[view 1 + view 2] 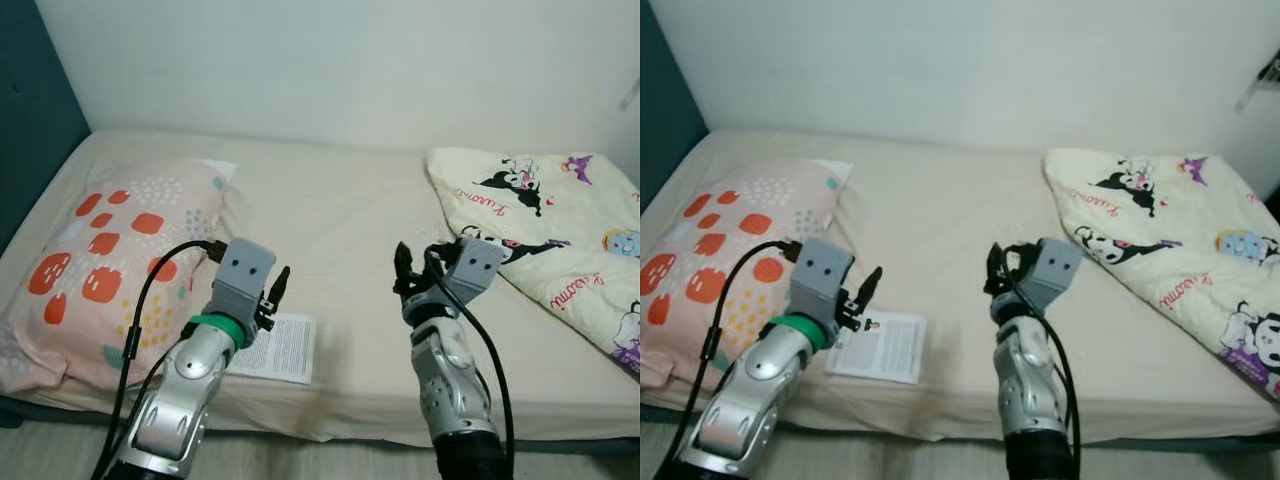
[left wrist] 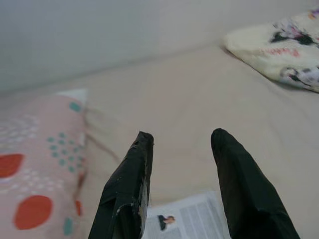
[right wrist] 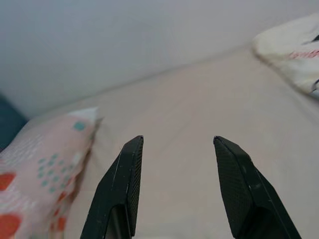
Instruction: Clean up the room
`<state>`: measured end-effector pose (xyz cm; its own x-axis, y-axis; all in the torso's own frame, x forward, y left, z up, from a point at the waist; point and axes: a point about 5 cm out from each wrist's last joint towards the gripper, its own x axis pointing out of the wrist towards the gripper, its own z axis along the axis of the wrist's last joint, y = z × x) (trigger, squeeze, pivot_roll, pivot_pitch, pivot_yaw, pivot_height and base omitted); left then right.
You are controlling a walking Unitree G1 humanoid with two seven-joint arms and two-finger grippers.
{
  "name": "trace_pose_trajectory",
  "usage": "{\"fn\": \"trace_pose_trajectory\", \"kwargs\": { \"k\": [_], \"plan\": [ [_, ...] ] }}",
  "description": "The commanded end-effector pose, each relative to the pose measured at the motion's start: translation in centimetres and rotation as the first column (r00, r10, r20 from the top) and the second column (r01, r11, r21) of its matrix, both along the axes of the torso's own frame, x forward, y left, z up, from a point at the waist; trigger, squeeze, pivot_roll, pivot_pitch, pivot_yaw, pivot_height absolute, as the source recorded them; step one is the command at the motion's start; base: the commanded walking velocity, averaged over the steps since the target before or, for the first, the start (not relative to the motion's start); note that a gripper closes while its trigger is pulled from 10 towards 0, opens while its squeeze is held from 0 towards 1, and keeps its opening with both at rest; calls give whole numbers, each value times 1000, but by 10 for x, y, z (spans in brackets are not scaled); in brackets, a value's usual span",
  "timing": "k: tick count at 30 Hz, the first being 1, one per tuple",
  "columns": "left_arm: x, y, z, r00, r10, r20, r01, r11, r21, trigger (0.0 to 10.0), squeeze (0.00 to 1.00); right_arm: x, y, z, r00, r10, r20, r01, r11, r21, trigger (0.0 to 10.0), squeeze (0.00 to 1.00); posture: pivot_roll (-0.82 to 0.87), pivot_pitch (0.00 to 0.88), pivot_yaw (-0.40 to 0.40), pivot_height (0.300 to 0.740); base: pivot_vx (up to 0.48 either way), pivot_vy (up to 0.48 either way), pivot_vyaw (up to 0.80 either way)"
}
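Note:
A printed paper sheet [image 1: 282,347] lies flat on the beige bed [image 1: 340,210] near its front edge. My left gripper [image 1: 280,283] hovers open well above the sheet's left end, holding nothing; in the left wrist view the paper [image 2: 192,219] lies below its fingers [image 2: 129,184]. My right gripper [image 1: 408,262] is raised open over the middle of the bed, with nothing between its fingers [image 3: 239,184]. A pink pillow with red spots [image 1: 110,270] rests at the left. A cream cartoon-print blanket [image 1: 550,230] lies crumpled at the right.
A pale wall [image 1: 350,60] runs behind the bed and a dark teal panel [image 1: 30,120] stands at its left. The floor [image 1: 330,460] shows along the bed's front edge, below my arms.

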<state>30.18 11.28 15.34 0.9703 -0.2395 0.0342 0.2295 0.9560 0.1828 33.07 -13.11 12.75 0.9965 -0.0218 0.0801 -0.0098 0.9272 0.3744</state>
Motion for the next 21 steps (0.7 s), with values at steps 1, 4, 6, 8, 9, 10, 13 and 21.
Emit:
{"fn": "trace_pose_trajectory", "kwargs": {
  "k": [1, 4, 6, 8, 9, 10, 13, 21],
  "plan": [
    [-1, 3, -9, 1000, 21, -19, -21, 1000, -4, 10000, 0, -3, 5, -11, 999, 19, -40, -19, 1000, 0, 10000, 0, 20, 19, 15, 740, 0, 0, 0],
    [1, 4, -7, 1000, 30, 0, -30, 1000, -5, 10000, 0, -3, 7, -10, 999, 24, -35, -25, 1000, -7, 10000, 0, 20, 18, 16, 740, 0, 0, 0],
    [2, 4, -6, 999, 33, 2, -33, 999, -7, 10000, 0, -3, 8, -10, 999, 25, -33, -25, 1000, -9, 10000, 0, 20, 18, 16, 740, 0, 0, 0],
    [3, 3, -6, 999, 34, 8, -34, 999, -3, 10000, 0, -2, 8, -10, 999, 23, -27, -23, 1000, -2, 10000, 0, 19, 17, 16, 740, 0, -319, 0],
    [3, 3, -6, 999, 34, 9, -34, 999, -2, 10000, 0, -2, 7, -10, 999, 24, -26, -24, 1000, 0, 10000, 0, 19, 17, 16, 740, 0, -319, 0],
    [4, 3, -5, 999, 34, 13, -34, 999, -2, 10000, 0, -1, 7, -10, 999, 25, -26, -25, 1000, -3, 10000, 0, 20, 17, 16, 740, 0, -420, 0],
    [6, 2, -5, 999, 36, 18, -36, 999, -2, 10000, 0, -1, 6, -10, 999, 26, -25, -26, 1000, -6, 10000, 0, 20, 17, 16, 740, 0, -420, 0],
    [8, -2, -4, 999, 21, 35, -21, 1000, -9, 10000, 0, 0, 3, -10, 999, 22, -23, -23, 999, -26, 10000, 0, 17, 12, 15, 740, 0, -463, 0]
  ]
}}
